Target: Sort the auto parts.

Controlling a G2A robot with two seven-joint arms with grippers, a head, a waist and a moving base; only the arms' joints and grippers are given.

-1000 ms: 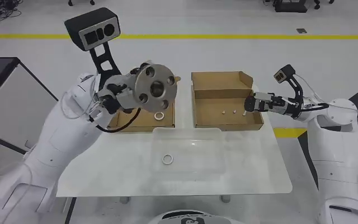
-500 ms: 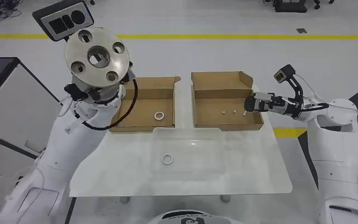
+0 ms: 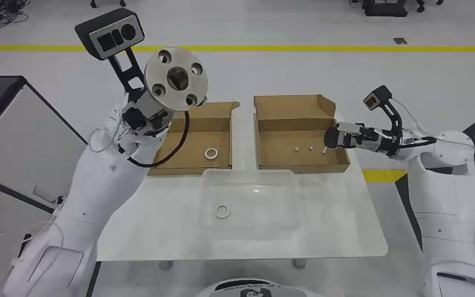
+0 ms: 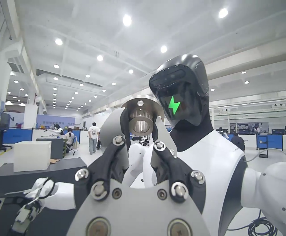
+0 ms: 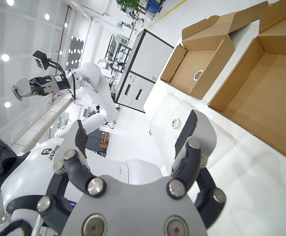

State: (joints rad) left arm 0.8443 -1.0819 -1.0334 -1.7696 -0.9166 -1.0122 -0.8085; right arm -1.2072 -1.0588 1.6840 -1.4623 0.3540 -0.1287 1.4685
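Large open-plan robotics lab or test hall, industrial in build. A high white ceiling is noted, studded with rows of round recessed lights. The pale polished floor is marked by a yellow line, as in factory lanes. Work bays are divided by blue partition panels. A dark workbench and a black-framed cabinet are placed nearby. Shelving racks are seen farther back. Loose cables are left coiled on the floor. A white table is laid out as a station. Parts handling is suggested by open cardboard boxes and a machined metal flange.
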